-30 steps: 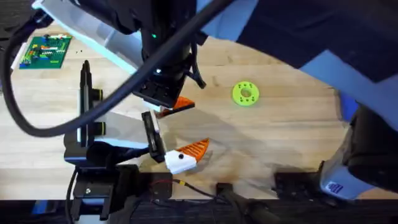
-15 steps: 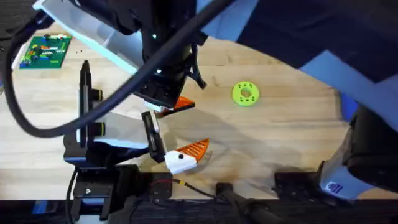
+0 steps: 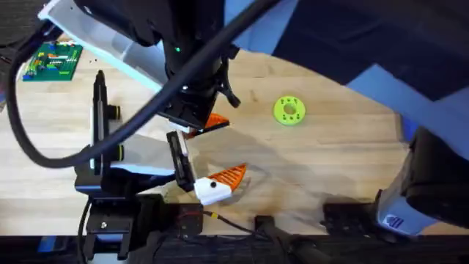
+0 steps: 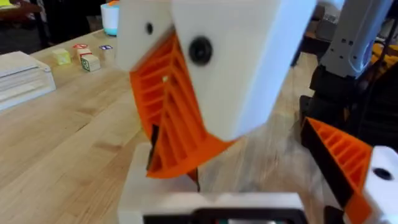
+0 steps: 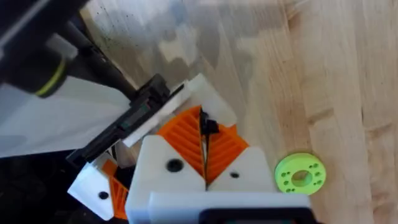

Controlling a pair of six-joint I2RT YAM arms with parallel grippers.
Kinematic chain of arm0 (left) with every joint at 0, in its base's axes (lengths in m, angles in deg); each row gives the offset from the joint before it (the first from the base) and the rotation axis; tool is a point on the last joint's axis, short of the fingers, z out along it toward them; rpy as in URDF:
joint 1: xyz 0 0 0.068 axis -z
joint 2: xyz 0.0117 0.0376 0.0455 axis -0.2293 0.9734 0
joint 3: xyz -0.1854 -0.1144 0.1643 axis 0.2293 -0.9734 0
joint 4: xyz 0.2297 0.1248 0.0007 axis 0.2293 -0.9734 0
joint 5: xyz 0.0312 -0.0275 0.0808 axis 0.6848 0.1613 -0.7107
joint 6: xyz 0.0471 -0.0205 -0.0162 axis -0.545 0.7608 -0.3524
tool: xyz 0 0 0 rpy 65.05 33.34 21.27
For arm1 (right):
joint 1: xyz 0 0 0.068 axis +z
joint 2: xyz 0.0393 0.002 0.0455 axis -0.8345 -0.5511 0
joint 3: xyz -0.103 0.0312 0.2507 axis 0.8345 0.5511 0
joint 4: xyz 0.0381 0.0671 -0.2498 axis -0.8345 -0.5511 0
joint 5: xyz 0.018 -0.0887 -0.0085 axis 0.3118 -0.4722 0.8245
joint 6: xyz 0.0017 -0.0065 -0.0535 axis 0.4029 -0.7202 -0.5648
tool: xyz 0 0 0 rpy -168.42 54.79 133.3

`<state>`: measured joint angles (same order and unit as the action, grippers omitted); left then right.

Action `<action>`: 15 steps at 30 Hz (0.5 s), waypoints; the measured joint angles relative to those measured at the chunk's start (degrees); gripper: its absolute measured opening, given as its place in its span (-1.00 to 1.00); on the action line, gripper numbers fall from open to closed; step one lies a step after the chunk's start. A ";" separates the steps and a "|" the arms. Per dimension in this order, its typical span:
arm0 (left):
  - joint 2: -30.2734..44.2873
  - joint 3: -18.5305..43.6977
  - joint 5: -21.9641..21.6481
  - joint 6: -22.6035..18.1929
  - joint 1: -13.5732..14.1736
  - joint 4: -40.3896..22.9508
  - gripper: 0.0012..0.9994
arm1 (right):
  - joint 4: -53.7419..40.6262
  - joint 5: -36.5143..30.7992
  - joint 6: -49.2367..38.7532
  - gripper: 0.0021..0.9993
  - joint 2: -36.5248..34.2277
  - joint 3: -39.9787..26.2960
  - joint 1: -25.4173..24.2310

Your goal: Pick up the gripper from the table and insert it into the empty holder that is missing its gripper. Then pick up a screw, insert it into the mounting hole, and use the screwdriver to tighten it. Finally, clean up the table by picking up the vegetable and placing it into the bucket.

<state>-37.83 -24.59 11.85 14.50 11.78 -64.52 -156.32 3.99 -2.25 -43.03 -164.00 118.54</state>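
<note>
While the right arm [image 3: 242, 29] reaches across from the lower right and looms dark over the scene, the wooden table [image 3: 330, 161] lies bare around its middle planks. At the lower left stands the left arm [image 3: 110, 183], and the left claw [image 3: 220, 182] is low over the near edge of the table, just in front of the right claw [image 3: 207, 125]. Whether the left claw is open or closed I cannot tell.

The right claw's 2 white fingers are closed, their orange ribbed pads [image 5: 183, 134] pressed face to face, and a small dark piece [image 5: 206, 127] is pinched at the seam between them; what it is I cannot tell. The left wrist view shows this same closed pair [image 4: 186, 81] close up, angled down toward the wood.

A green circuit board [image 3: 51, 60] lies at the far left. A flat green disc [image 3: 289, 111] with holes lies to the right of the right claw, apart from it. A few small blocks [image 4: 87, 60] sit farther off.
</note>
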 joint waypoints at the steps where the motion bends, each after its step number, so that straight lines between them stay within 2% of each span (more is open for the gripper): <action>1: 0.00 0.00 0.00 0.00 0.00 -0.02 0.99 | 0.02 0.00 0.00 -0.99 0.00 0.00 0.00; 9: 0.00 0.00 0.00 -0.02 0.00 -0.02 0.99 | 0.02 0.02 0.09 -0.96 -0.02 0.00 0.00; 11: -0.01 0.00 0.01 -0.19 0.00 0.15 0.99 | -0.03 -0.07 0.14 -0.62 -0.05 0.00 0.00; 15: 0.00 0.00 -0.02 -0.17 0.00 0.15 0.99 | -0.07 -0.10 0.16 -0.41 -0.62 0.02 -0.02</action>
<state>-37.83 -24.59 11.83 14.33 11.78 -64.37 -156.39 3.89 -2.09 -43.65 -163.98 118.51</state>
